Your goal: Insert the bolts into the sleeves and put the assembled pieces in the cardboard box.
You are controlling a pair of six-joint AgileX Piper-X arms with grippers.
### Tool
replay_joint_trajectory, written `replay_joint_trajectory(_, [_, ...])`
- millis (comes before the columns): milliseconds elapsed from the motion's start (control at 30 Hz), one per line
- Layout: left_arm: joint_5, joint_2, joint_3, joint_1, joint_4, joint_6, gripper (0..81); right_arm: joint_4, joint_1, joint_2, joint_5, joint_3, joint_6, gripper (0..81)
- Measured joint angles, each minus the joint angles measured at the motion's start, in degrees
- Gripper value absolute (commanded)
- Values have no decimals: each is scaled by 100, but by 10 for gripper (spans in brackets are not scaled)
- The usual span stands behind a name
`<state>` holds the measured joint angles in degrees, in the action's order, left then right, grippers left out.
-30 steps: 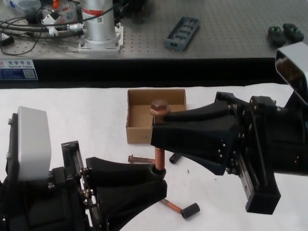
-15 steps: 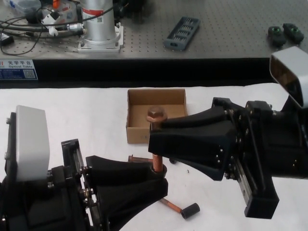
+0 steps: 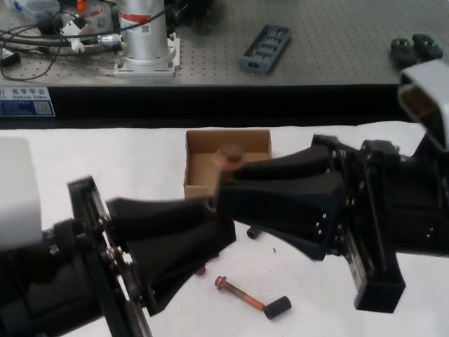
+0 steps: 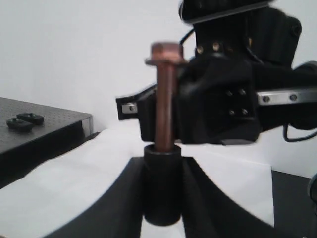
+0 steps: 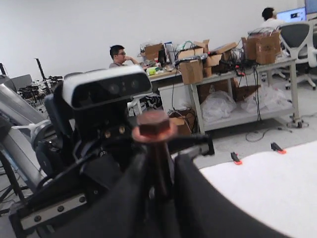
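Observation:
A copper bolt stands upright with its tip in a black sleeve. My left gripper is shut on that sleeve. My right gripper is opening around the bolt's shank just under the hexagonal head. In the high view the two grippers meet in front of the cardboard box, the left gripper under the right gripper, with the bolt head above them. The shank is hidden there.
On the white cloth near the front lies another bolt pushed into a black sleeve. A loose black sleeve lies under the right gripper. Metal hardware and a grey rack sit on the far bench.
My left gripper has risen and moved forward with the sleeve, closing up under the right gripper. The bolt's shank, visible before, is now covered. The lying bolt's head has come into sight.

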<state>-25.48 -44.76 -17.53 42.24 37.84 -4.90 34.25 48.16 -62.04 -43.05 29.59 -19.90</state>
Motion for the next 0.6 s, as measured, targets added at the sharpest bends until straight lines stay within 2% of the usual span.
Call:
replay_joint_trajectory(433, [680, 0, -34, 0, 121, -367, 6, -59, -53, 0, 799, 0, -81, 333])
replay_joint_trajectory(533, [928, 0, -155, 0, -412, -453, 6, -196, -218, 133, 969, 0, -99, 212])
replay_joint_trajectory(600, [1104, 0, -287, -15, -880, -477, 6, -429, -313, 321, 971, 0, -81, 55])
